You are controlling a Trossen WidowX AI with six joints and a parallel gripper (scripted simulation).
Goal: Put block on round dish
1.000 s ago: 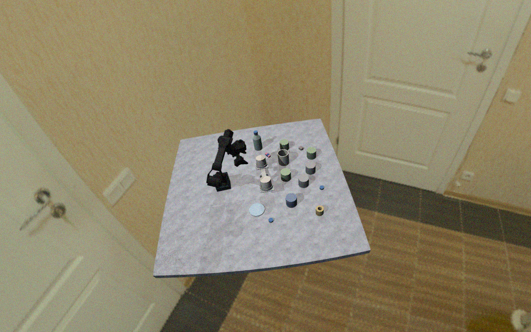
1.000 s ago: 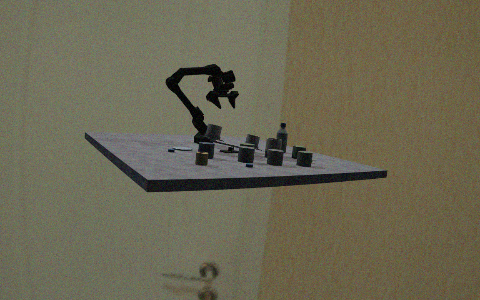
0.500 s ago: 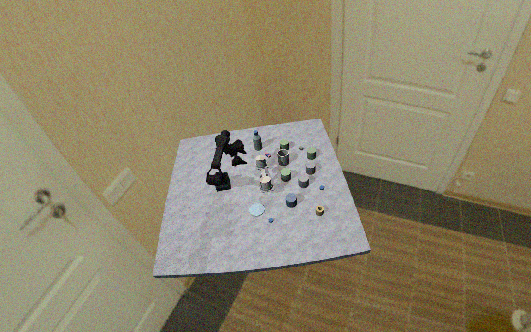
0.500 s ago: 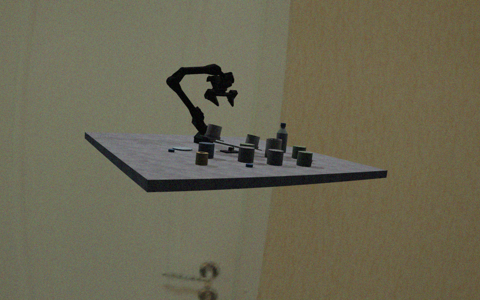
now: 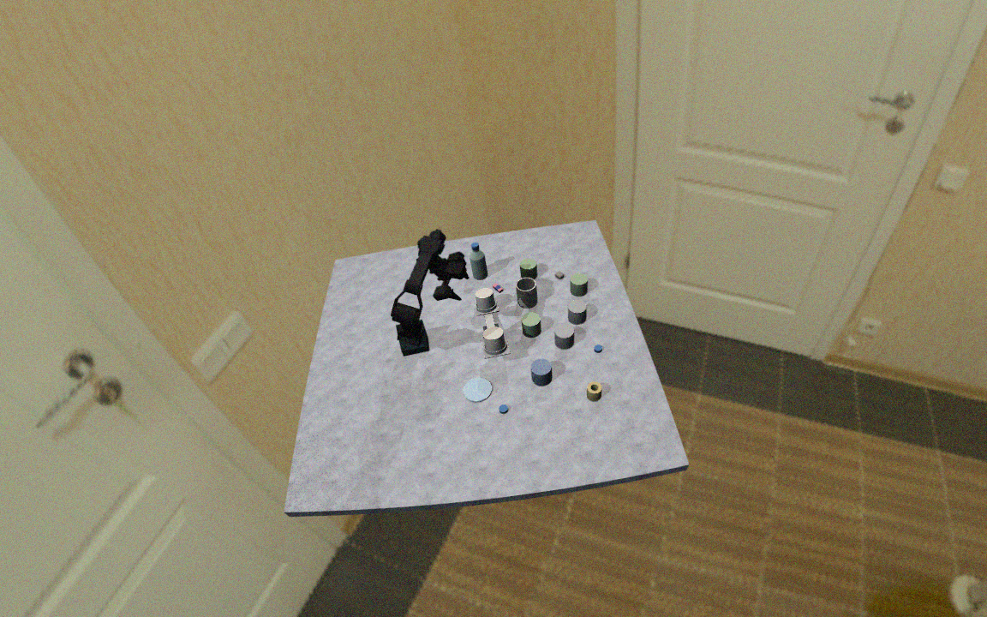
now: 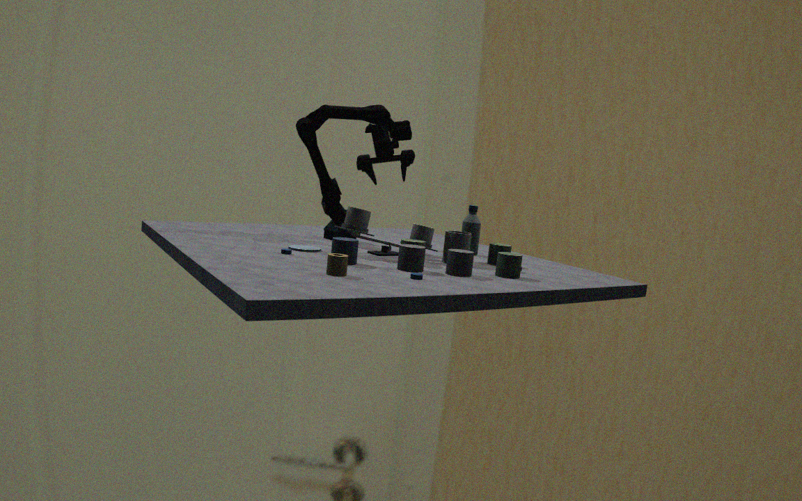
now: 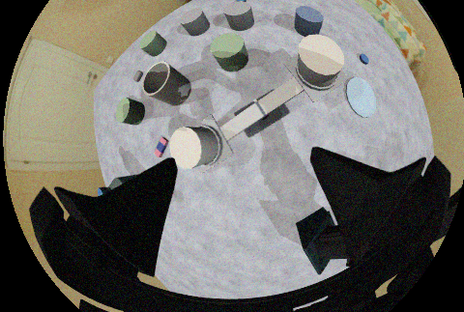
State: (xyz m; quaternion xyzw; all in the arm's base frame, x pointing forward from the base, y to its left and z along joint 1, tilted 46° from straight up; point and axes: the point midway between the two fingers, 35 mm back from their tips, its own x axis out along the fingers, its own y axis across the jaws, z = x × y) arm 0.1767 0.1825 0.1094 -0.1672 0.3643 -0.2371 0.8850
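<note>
The two cream cups stand upside down on the balance (image 5: 490,321) (image 6: 381,241) (image 7: 242,121). The cup nearer the dish (image 5: 493,339) (image 6: 357,220) (image 7: 320,56) sits on the higher end. The cup nearer the bottle (image 5: 485,300) (image 6: 421,234) (image 7: 188,148) sits on the lower end, so the beam slopes down toward it. A small pink-and-blue block lies on the table by the lower cup; the inside of both cups is hidden. The pale blue round dish (image 5: 477,389) (image 6: 304,248) (image 7: 362,97) has nothing on it. My gripper (image 5: 463,287) (image 6: 389,182) (image 7: 246,160) is open and empty, high above the table on the arm-base side of the balance.
A bottle (image 5: 478,264) (image 6: 470,230) stands beyond the lower cup. A dark open mug (image 5: 526,293) (image 7: 166,83), a green cylinder (image 5: 530,325) (image 7: 229,52) and a blue cylinder (image 5: 541,373) (image 7: 308,21) stand beside the balance. A small blue disc (image 5: 503,409) (image 7: 364,59) lies near the dish.
</note>
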